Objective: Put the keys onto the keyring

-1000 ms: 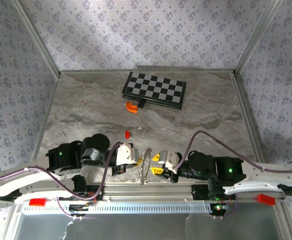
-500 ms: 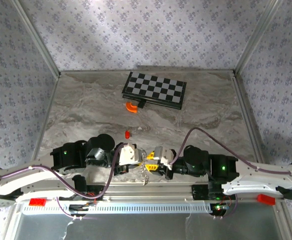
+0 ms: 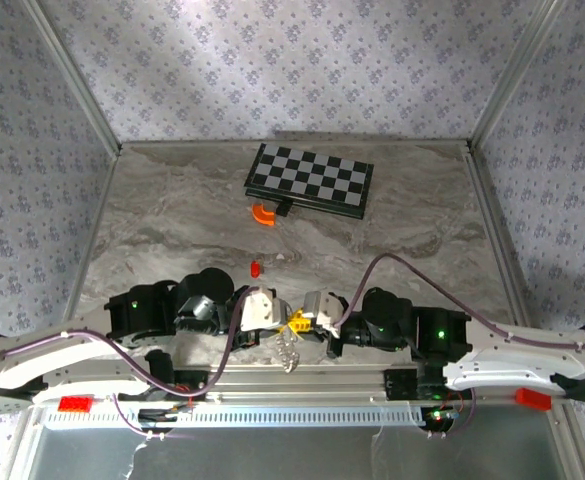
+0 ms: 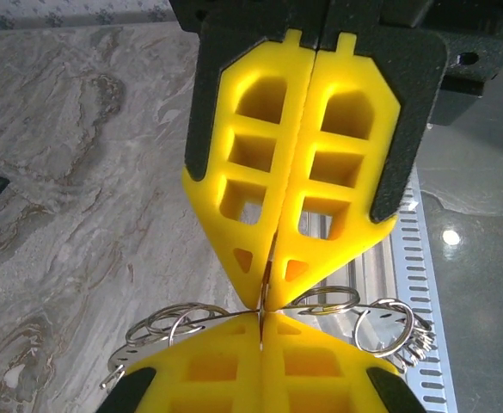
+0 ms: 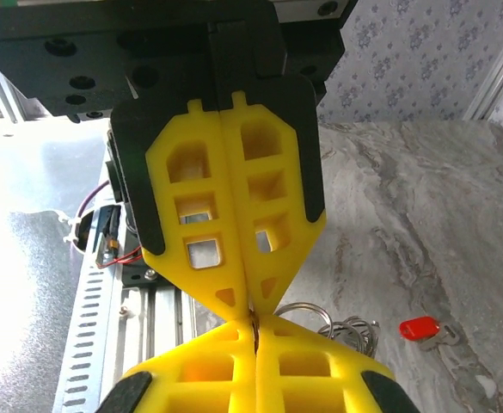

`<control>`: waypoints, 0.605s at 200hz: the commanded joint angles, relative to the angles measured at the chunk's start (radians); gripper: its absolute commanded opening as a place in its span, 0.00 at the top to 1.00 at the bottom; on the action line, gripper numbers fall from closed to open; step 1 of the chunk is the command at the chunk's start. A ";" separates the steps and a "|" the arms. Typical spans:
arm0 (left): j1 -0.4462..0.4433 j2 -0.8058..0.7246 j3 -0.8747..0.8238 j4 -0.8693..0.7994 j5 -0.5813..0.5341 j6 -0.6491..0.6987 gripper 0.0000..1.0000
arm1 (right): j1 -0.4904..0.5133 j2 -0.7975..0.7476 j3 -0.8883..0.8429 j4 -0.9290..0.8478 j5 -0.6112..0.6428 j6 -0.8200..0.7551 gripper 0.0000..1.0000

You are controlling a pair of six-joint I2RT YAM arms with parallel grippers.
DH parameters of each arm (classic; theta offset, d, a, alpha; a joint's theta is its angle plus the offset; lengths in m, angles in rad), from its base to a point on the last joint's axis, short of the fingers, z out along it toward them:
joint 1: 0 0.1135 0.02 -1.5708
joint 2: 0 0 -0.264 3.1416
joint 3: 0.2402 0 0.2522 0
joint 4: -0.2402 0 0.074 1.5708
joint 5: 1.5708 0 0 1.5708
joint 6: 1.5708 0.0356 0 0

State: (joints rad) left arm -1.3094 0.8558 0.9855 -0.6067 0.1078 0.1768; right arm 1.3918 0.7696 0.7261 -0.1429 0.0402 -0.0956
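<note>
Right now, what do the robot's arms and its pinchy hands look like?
The left arm and right arm are white shells with black joints, green lights and a purplish cable looping along. The left gripper and right gripper have pointed yellow fingers full of window-like holes, on black backs.

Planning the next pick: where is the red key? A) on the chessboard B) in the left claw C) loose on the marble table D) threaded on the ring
C: the red key lies by itself on the marble table, nothing gripping it.
</note>
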 commanded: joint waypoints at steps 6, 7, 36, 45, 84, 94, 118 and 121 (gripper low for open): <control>-0.008 -0.028 -0.004 0.061 0.031 -0.001 0.93 | -0.010 -0.041 -0.028 0.040 0.031 -0.019 1.00; -0.007 -0.030 -0.005 0.064 0.031 -0.003 0.91 | -0.010 -0.044 -0.030 0.043 0.029 -0.019 1.00; -0.008 -0.115 -0.082 0.193 0.023 -0.056 0.60 | -0.014 -0.129 -0.089 0.117 -0.028 -0.031 1.00; -0.006 -0.152 -0.124 0.255 0.013 -0.077 0.59 | -0.018 -0.150 -0.106 0.151 -0.054 -0.020 1.00; -0.007 -0.218 -0.208 0.406 0.024 -0.109 0.65 | -0.085 -0.185 -0.164 0.315 -0.189 0.053 1.00; -0.006 -0.211 -0.203 0.421 0.045 -0.109 0.65 | -0.104 -0.185 -0.180 0.363 -0.220 0.075 1.00; -0.008 -0.179 -0.187 0.438 0.071 -0.104 0.67 | -0.131 -0.173 -0.210 0.452 -0.243 0.107 1.00; -0.007 -0.175 -0.184 0.440 0.072 -0.105 0.67 | -0.132 -0.170 -0.211 0.463 -0.246 0.110 1.00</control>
State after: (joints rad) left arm -1.3094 0.6556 0.7757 -0.2531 0.1383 0.0849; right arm 1.2778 0.5983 0.5346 0.1440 -0.1360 -0.0414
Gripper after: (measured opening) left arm 0.343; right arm 0.052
